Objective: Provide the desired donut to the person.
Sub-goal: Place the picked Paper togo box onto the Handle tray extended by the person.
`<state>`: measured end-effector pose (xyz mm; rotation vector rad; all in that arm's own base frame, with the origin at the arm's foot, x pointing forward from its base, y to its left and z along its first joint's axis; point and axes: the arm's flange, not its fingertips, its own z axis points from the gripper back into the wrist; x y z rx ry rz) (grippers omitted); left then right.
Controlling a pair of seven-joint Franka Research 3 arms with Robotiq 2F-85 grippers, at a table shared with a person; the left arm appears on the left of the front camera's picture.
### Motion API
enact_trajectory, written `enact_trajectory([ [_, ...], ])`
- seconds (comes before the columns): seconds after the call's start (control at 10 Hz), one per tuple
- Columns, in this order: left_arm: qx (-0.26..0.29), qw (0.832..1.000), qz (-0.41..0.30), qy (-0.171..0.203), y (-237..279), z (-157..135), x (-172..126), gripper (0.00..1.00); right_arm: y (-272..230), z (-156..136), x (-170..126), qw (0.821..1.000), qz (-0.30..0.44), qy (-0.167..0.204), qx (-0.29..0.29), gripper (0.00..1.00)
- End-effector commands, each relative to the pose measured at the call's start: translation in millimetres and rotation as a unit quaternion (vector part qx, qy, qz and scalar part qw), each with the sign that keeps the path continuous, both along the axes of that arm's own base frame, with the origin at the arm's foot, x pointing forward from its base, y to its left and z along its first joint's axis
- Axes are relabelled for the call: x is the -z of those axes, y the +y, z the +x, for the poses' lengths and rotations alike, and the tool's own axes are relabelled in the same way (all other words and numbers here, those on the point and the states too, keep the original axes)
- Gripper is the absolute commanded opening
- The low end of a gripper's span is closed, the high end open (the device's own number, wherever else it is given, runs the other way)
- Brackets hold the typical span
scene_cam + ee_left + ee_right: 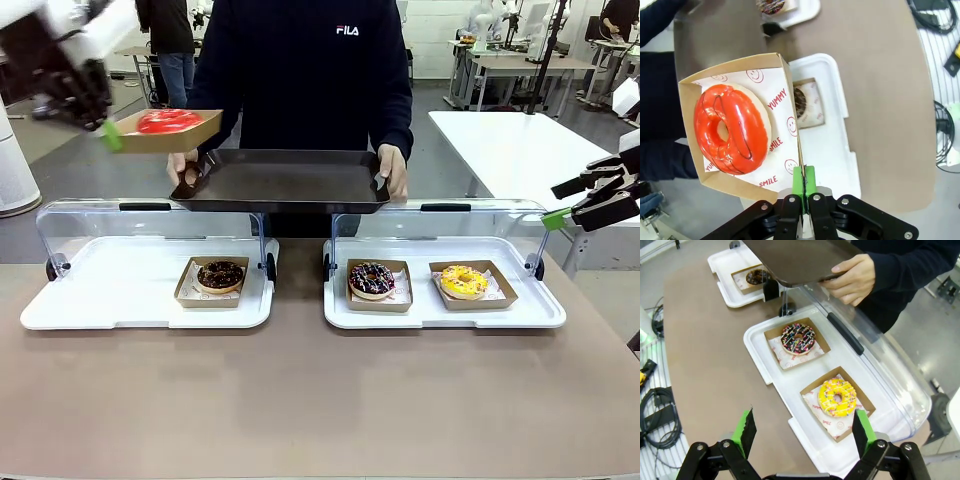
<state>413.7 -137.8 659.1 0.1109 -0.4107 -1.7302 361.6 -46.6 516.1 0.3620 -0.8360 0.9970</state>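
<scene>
I am gripping the brown cardboard box (190, 138) by its left wall, my left gripper (108, 135) pinching tight, at the far left. The red-glazed donut (168, 121) is sitting inside. The black rectangular tray (290, 180) held by the person (300, 90) is lying just right and lower. My right gripper (556, 214) is hanging wide open at the far right.

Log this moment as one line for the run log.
left hand: shut on red donut box edge, aloft | right hand: open, empty | person: holding black tray out

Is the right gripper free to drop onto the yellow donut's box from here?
Probably yes: the right gripper is open, the yellow donut lies uncovered ahead of it with the clear lid swung back.
</scene>
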Motion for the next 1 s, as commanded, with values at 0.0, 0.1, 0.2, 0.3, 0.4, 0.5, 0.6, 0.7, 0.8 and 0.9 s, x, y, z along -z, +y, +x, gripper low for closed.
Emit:
enact_trajectory([
  [0.0,-0.023,1.000,0.012,0.017,-22,72,6,0.01,1,2,1,1.000,0.009,-0.001,0.002,1.00],
  [0.1,-0.022,1.000,0.019,0.007,-34,96,17,0.01,1,2,1,1.000,0.009,-0.001,0.002,1.00],
  [0.2,-0.024,0.999,0.031,0.003,-46,115,32,0.01,1,2,1,1.000,0.009,-0.001,0.002,1.00],
  [0.3,-0.035,0.999,0.031,-0.004,-58,132,48,0.01,1,2,1,1.000,0.009,-0.001,0.002,1.00],
  [0.4,-0.036,0.999,0.032,-0.006,-67,141,61,0.01,1,2,1,1.000,0.009,-0.001,0.002,1.00],
  [0.5,-0.031,0.999,0.038,0.001,-74,147,73,0.01,1,2,1,1.000,0.009,-0.001,0.002,1.00],
  [0.6,-0.032,0.998,0.046,0.005,-78,150,83,0.01,1,2,1,1.000,0.009,-0.001,0.002,1.00],
  [0.7,-0.029,0.998,0.049,0.008,-80,152,92,0.01,1,2,1,1.000,0.009,-0.001,0.002,1.00],
  [0.8,-0.028,0.998,0.057,0.011,-80,154,98,0.01,1,2,1,1.000,0.009,-0.001,0.002,1.00],
  [0.9,-0.023,0.998,0.048,0.014,-81,155,103,0.01,1,2,1,1.000,0.009,-0.001,0.002,1.00],
])
